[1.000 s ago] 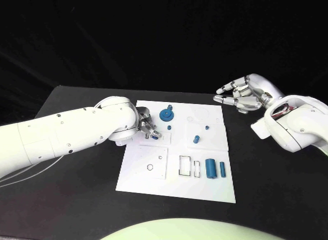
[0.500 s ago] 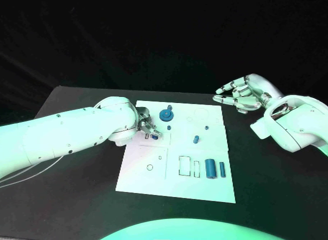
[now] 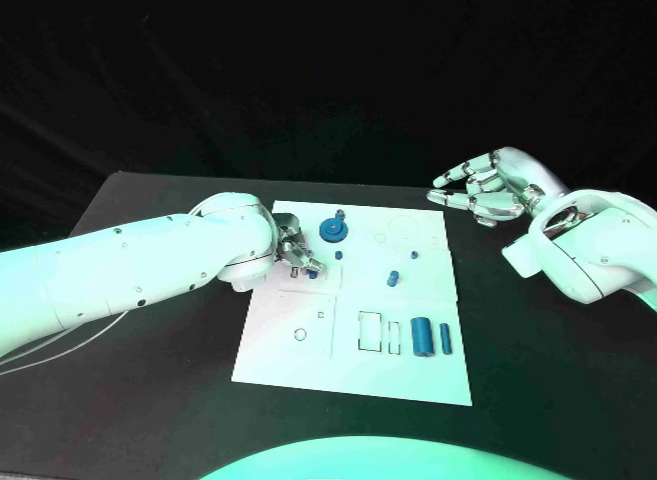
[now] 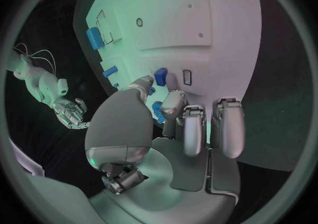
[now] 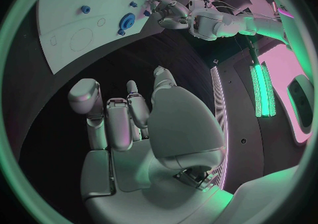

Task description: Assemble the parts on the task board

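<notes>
The white task board [image 3: 292, 360] lies in the middle of the black table. My left hand [image 3: 294, 252] is over its left edge and pinches a small blue part [image 4: 160, 75] between thumb and a finger, just above the board beside a small rectangular slot [image 4: 187, 78]. A blue gear [image 3: 333, 231] stands at the board's far end, with a few small blue pegs [image 3: 393, 278] near the middle. Two blue blocks [image 3: 420, 337] lie beside outlined slots at the near right. My right hand [image 3: 480, 190] hovers off the board's far right corner, fingers nearly closed and holding nothing.
The table's far edge runs just behind the board. In the right wrist view the board [image 5: 73, 28] and gear [image 5: 127, 21] lie beyond my right hand [image 5: 139, 123], with the left hand [image 5: 169, 15] across from it. Bare black table surrounds the board.
</notes>
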Motion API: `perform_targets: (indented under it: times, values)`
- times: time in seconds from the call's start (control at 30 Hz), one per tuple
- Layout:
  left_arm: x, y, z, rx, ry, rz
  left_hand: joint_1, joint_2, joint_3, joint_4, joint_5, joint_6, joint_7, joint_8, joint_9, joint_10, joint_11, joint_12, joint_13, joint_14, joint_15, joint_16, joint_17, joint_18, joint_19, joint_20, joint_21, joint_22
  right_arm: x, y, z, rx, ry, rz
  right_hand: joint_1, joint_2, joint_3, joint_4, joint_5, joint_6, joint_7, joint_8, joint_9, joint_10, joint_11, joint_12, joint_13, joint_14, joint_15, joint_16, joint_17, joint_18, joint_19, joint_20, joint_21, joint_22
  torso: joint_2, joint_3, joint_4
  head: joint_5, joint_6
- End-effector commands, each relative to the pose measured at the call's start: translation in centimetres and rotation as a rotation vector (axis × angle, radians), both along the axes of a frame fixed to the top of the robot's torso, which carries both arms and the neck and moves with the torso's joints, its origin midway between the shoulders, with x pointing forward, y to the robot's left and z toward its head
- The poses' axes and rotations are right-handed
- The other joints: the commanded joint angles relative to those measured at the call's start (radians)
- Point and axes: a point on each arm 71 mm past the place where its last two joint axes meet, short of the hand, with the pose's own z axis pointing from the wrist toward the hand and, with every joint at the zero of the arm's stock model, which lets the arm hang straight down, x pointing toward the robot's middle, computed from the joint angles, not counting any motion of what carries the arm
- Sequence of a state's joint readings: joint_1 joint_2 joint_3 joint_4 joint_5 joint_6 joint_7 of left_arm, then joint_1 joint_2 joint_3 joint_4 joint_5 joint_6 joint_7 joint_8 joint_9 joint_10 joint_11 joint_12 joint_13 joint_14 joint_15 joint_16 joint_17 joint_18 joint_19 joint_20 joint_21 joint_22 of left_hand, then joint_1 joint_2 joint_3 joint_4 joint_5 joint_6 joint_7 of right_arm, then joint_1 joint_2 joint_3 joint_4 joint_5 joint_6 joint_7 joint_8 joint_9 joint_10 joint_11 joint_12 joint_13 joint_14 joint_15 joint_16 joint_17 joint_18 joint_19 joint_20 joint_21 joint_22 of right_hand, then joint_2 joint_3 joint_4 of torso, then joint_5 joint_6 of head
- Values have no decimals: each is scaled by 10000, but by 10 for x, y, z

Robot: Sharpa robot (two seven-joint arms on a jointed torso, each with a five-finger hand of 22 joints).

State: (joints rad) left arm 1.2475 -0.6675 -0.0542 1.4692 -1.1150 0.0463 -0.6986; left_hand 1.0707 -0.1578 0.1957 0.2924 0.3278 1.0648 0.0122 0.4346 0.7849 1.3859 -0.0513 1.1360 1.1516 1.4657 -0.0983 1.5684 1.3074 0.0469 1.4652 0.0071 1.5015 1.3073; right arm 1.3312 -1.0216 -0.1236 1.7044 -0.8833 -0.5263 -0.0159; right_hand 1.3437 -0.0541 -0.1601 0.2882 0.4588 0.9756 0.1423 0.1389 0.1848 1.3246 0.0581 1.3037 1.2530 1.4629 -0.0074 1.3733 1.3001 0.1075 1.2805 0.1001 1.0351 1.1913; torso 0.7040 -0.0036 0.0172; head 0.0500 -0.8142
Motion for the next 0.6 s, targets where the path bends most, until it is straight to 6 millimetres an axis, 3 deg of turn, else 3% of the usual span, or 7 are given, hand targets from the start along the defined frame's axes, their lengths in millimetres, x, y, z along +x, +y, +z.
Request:
perform_targets:
  times: [0.03, 0.6]
  values:
    - [-1, 0, 0, 124, 116, 273, 9, 140, -74, -11, -4, 71, 27, -15, 17, 70, 6, 45, 13, 1051, -51, 24, 2634, -175, 452, -85, 63, 1305, 0, 1, 0, -89, -25, 115, -126, -10, -78, 0, -61, -15, -20, 45, 11, -41, 3, -38, -1, 379, -69, -50, -1, 109, -5, -56, -44, -13, 1, -8, 5, -12, -3]
    - [-1, 2, 1, 106, 56, 342, 78, 186, -118, -22, 3, 88, 11, 6, 40, 76, -9, 63, 28, 1051, -61, 24, 2634, -176, 456, -89, 66, 1312, 0, 0, -1, -102, -18, 95, -126, -10, -78, 0, -61, -15, -20, 45, 11, -41, 3, -38, -1, 379, -69, -50, -1, 109, -5, -56, -44, -13, 6, -8, 6, -11, 6]
